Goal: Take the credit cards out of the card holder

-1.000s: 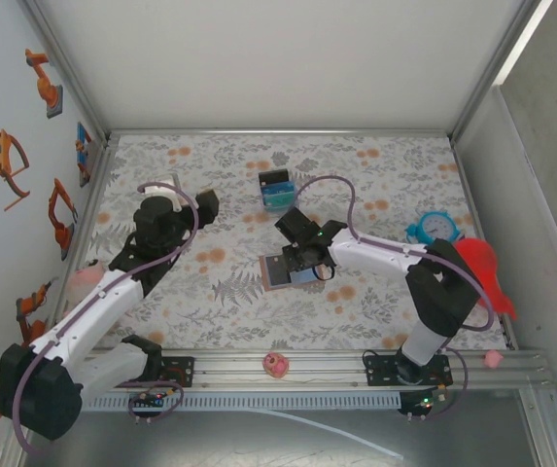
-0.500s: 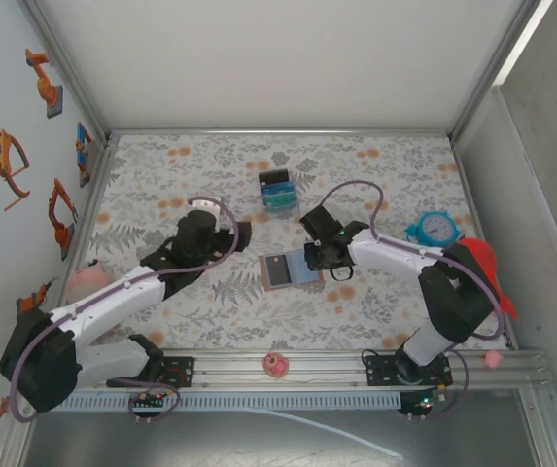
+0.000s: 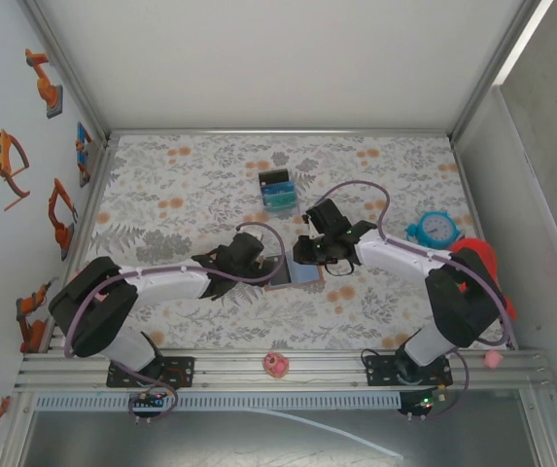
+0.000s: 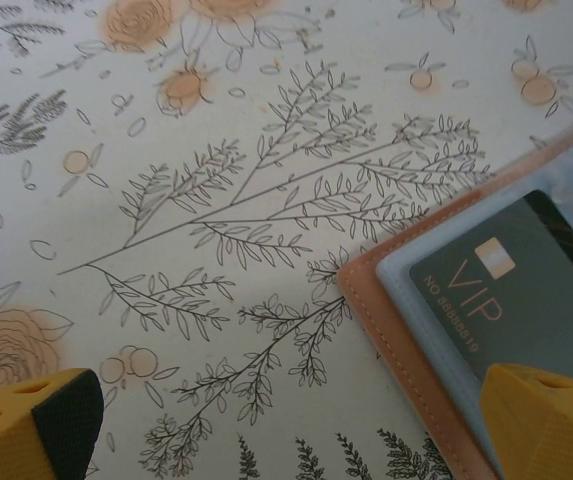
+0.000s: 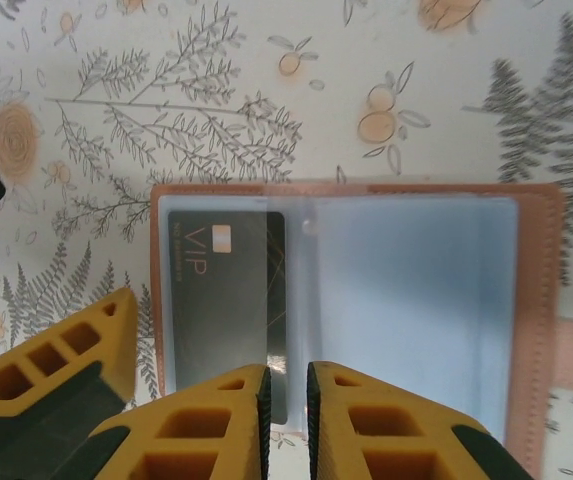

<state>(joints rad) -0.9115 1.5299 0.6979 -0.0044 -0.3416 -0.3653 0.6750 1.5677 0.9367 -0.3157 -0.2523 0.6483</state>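
The card holder (image 5: 541,300) lies open and flat on the flowered cloth, tan-brown with blue-grey pockets. A dark credit card (image 5: 226,300) marked VIP sits in its left pocket, the near end lying within the holder's edge. My right gripper (image 5: 286,390) hangs over that near end, jaws almost together with a thin slit. I cannot tell if they pinch anything. My left gripper (image 4: 291,430) stands wide open at the holder's (image 4: 406,350) left edge, one finger over the brown border beside the card (image 4: 506,290). From above, both the left gripper (image 3: 251,256) and the right gripper (image 3: 312,255) flank the holder (image 3: 302,275).
A small black box (image 3: 278,190) with blue and teal contents stands behind the holder. A teal clock (image 3: 437,227) and a red object (image 3: 482,268) lie at the right. A pink thing (image 3: 276,365) rests on the front rail. Walls close in the left, back and right.
My left arm has swung right across the cloth to the holder's left edge, jaws still wide. My right gripper's jaws have narrowed to a slit over the holder.
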